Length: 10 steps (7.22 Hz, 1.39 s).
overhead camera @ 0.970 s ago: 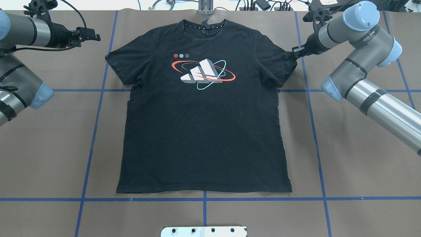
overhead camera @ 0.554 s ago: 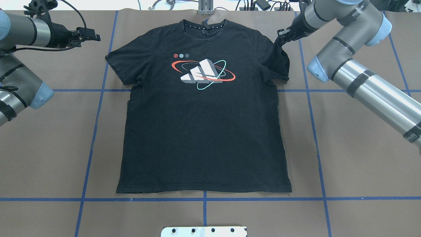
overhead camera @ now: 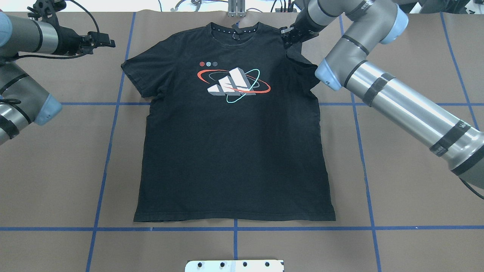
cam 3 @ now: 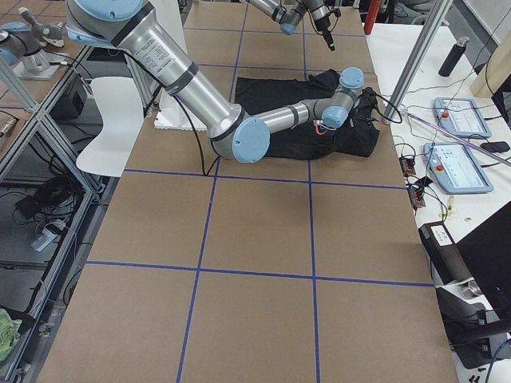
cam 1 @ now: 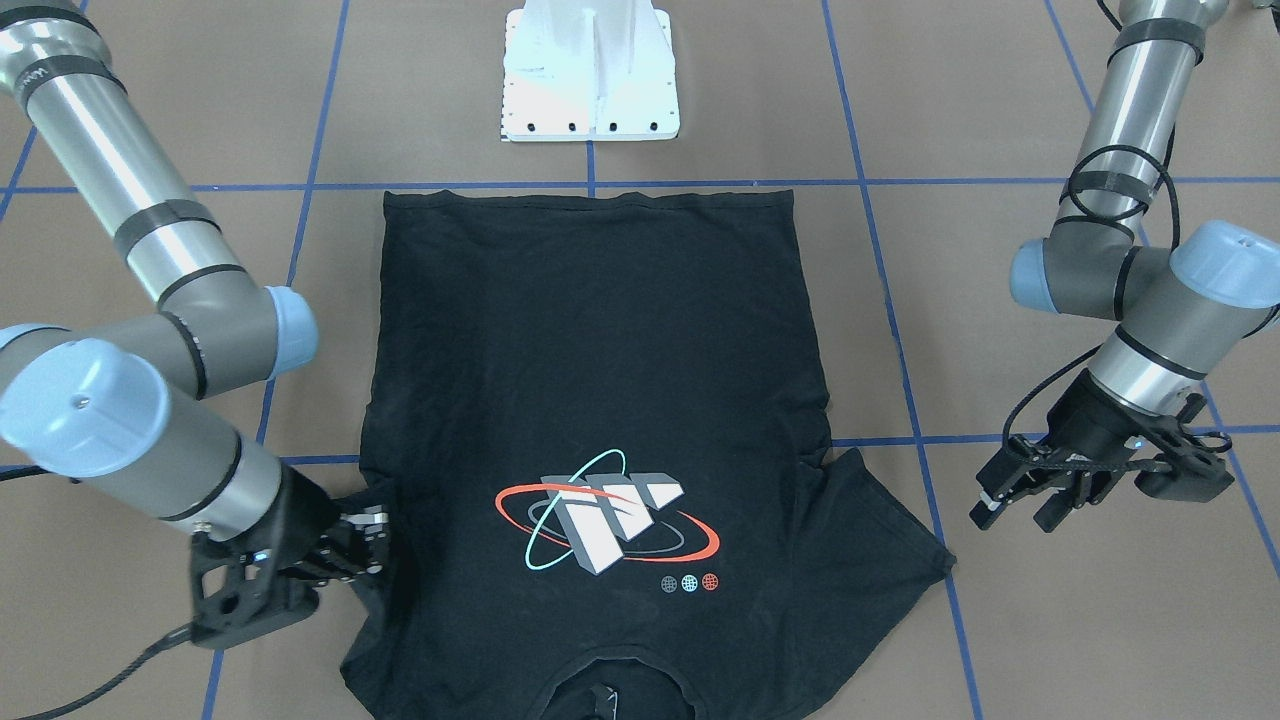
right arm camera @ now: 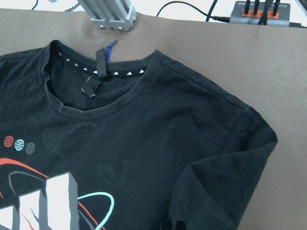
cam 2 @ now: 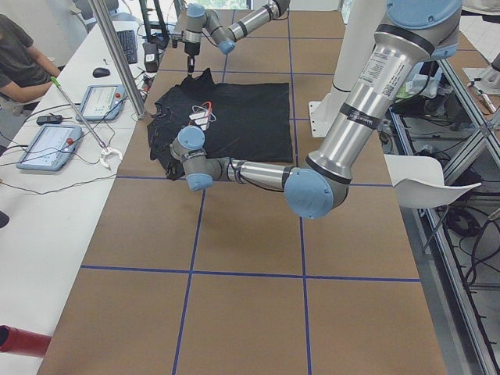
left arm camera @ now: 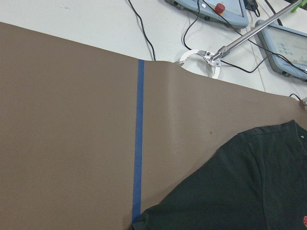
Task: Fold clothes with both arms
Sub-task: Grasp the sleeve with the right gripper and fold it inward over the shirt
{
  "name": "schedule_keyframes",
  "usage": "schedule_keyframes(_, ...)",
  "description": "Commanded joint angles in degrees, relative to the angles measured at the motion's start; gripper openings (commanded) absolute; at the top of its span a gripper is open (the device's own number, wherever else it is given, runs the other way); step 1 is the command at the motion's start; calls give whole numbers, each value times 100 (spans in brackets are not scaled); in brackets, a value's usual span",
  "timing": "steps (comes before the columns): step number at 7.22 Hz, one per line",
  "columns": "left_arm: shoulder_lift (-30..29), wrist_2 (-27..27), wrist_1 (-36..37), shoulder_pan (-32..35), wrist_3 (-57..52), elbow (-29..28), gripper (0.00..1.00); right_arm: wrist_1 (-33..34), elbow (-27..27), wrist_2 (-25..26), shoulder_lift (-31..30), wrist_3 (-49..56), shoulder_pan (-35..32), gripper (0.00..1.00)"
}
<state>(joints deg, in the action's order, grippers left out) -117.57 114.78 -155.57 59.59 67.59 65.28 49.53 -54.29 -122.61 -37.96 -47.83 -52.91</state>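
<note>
The black T-shirt [overhead camera: 234, 151] lies face up and nearly flat on the brown surface [overhead camera: 416, 189]. Its body is spread smooth from the collar [overhead camera: 234, 30] down to the hem, which suits a fold that begins at the sides. The right claw [overhead camera: 288, 37] is pinched closed on the edge of the right sleeve [overhead camera: 302, 70] and hangs just beside the collar, over the shoulder. The cloth rises to it in a slack ridge, so the step in hand is probably folding this sleeve inward, held low so the shirt's body is not dragged. The left claw [cam 1: 1015, 512] hovers well out from the collar, beyond the other sleeve [overhead camera: 132, 71]. Its fingers are parted with nothing between them, and it is apart from the cloth. It seems placed there to keep clear while being ready for its own side. That sleeve lies flat and unfolded, so the task looks barely begun. One risk is the thin cotton bunching near the collar when it is laid down.
</note>
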Motion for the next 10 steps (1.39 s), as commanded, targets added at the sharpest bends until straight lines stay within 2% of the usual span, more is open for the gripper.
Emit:
schedule_keyframes(1, -20, 0, 0, 0, 0, -7, 99, 4, 575, 499, 438, -59, 202, 0)
schedule_keyframes(3, -21, 0, -9, 0, 0, 2, 99, 4, 752, 868, 500, -68, 272, 0)
schedule_keyframes(9, -12, 0, -9, 0, 0, 2, 99, -13, 797, 914, 738, -392, 474, 0)
schedule_keyframes(10, -12, 0, -9, 0, 0, 11, 99, -13, 797, 931, 738, -402, 483, 37)
